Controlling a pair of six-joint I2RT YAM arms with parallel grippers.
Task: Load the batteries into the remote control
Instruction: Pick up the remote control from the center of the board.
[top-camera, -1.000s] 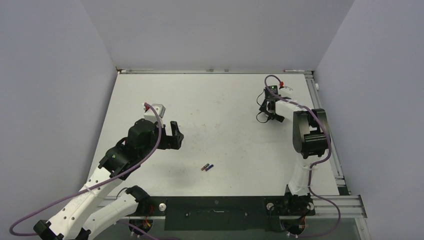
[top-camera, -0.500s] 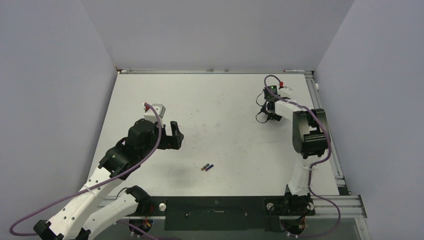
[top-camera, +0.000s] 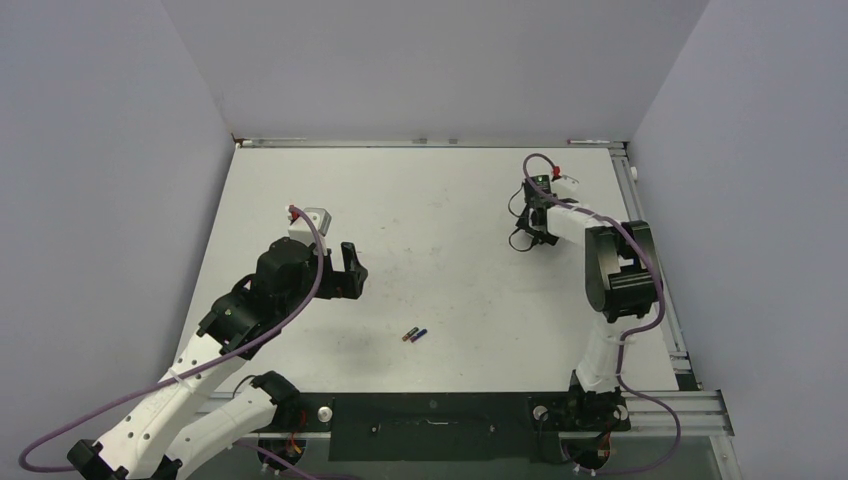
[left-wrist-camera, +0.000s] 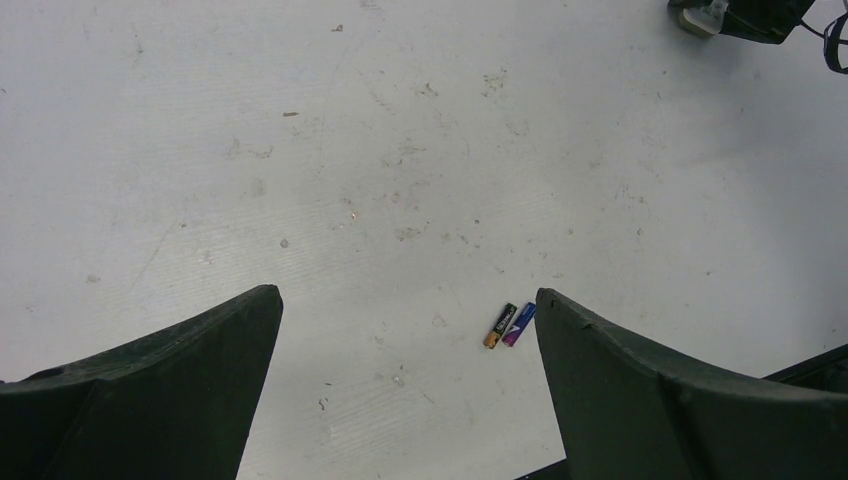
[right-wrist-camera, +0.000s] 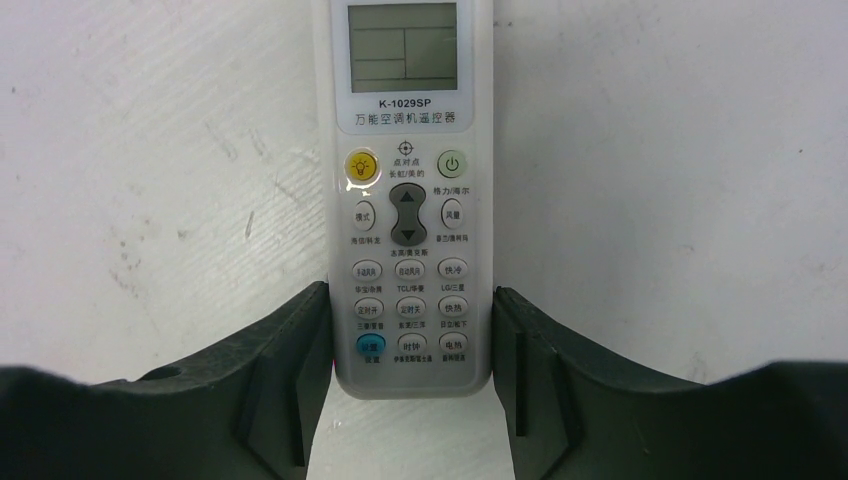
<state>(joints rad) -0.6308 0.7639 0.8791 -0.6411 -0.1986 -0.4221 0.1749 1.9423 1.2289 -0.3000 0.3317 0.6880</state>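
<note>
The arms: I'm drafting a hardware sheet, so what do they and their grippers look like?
The left arm and right arm have white links with black joint housings, and a purple cable loops along each. The left gripper and right gripper each have two broad, matte black fingers that taper toward the tips.

White table (top-camera: 450, 220), matt, scuffed and speckled with small dark marks. Carries two batteries (top-camera: 413, 333) near the front middle, side by side and touching, one black with an orange-gold end, the other blue with a purple end. Bears a remote control (right-wrist-camera: 410, 200) toward the far right, well apart from them, face up, screen and buttons showing.
</note>
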